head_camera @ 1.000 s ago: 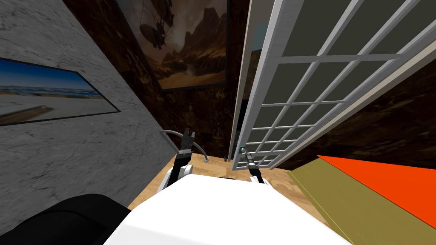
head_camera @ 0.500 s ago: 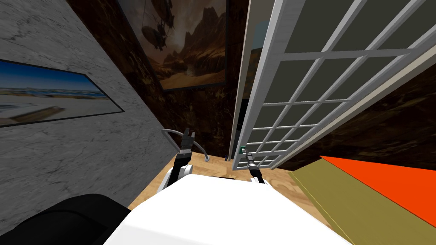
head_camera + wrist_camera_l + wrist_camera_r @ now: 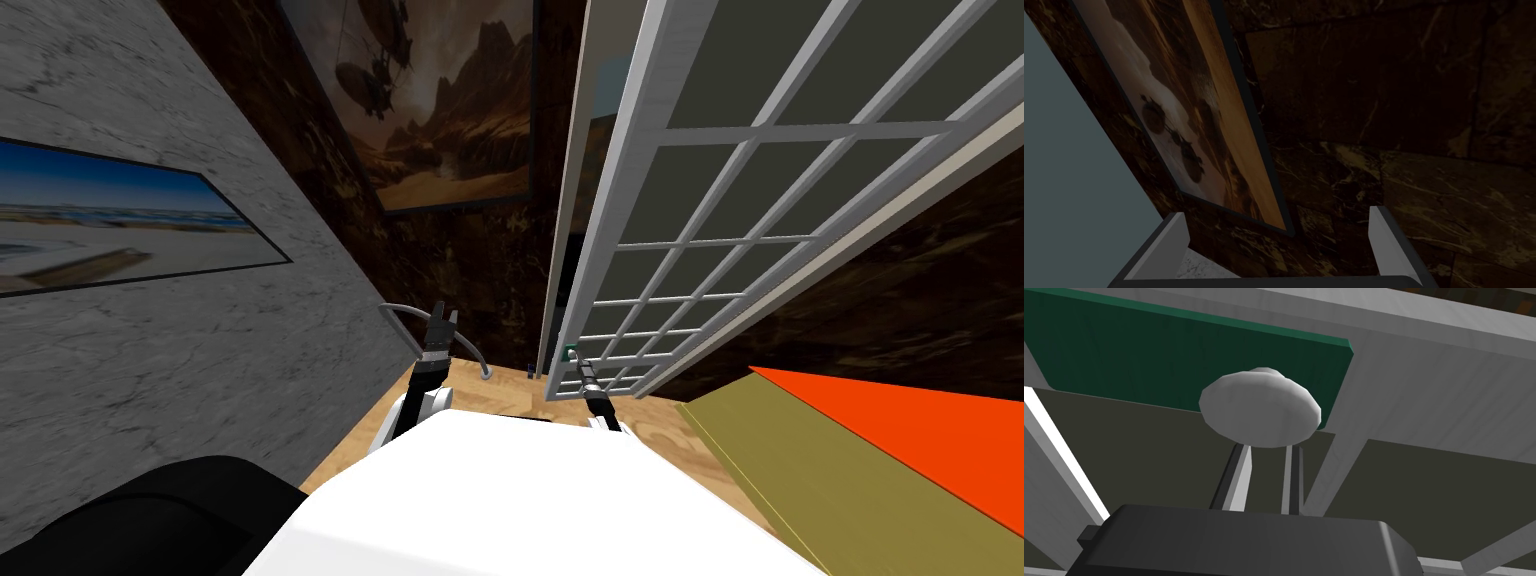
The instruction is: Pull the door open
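Note:
The door (image 3: 720, 190) is a white lattice with dark panes, standing ajar from its jamb (image 3: 563, 220). Its pale round knob (image 3: 1259, 410) sits on a green plate (image 3: 1149, 348), which appears small in the head view (image 3: 569, 351). My right gripper (image 3: 1266, 449) reaches under the knob, its two fingers (image 3: 1239, 478) close together behind the knob's disc, which hides their tips; it is shut on the knob. From the head it appears at the door's lower edge (image 3: 581, 368). My left gripper (image 3: 441, 318) is raised beside the dark wall, and its fingers stand open (image 3: 1279, 220) with nothing between them.
A grey marbled wall with a beach picture (image 3: 100, 230) runs close on my left. A dark wall with a brown painting (image 3: 440, 100) is ahead. A bent grey tube (image 3: 400, 318) sits by the left arm. Olive and orange furniture (image 3: 850, 470) lies to the right.
The whole head view has slid a little to the right, so I have shifted slightly. The right gripper stays on the knob, and the left arm keeps its pose.

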Tool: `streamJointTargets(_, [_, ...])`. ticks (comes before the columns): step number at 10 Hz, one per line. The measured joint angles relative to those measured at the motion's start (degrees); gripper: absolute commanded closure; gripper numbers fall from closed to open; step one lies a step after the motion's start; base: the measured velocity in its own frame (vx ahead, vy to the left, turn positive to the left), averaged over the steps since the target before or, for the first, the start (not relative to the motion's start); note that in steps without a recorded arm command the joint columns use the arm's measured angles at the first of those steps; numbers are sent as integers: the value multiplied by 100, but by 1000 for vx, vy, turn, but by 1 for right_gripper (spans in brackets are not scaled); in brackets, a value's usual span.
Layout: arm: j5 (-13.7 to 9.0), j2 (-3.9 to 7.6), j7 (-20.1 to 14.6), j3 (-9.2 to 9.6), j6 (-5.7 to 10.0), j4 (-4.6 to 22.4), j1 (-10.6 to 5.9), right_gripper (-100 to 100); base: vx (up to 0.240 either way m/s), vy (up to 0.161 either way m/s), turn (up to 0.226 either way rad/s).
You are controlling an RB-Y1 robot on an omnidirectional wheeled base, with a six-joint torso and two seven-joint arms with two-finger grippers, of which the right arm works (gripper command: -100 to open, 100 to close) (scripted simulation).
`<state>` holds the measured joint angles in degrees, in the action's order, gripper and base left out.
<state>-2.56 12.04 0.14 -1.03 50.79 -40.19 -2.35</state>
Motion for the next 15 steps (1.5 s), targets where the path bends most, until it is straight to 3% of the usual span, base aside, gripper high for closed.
streamJointTargets(1, [2,-34,32,-5,-76,-162,79,100,-1,9,0])
streamJointTargets(3, [-43,14,-49,-27,-32,0,16,100,-22,-36,41])
streamJointTargets(5, [-130,71,-300,-23,-97,-32,59,100,-35,-21,67])
streamJointTargets(9, [-314,128,-898,60,-53,88,33,100,-52,-26,100])
streamJointTargets(10, [-373,154,-1064,87,-145,-103,143,100,-35,-18,37])
streamJointTargets(12, [-444,167,-1312,120,-47,132,29,100,-43,-23,85])
streamJointTargets(13, [-509,173,-1460,136,-35,178,-2,-100,-40,-48,69])
streamJointTargets(15, [-627,219,-1697,134,-6,179,-25,-100,-48,-8,52])
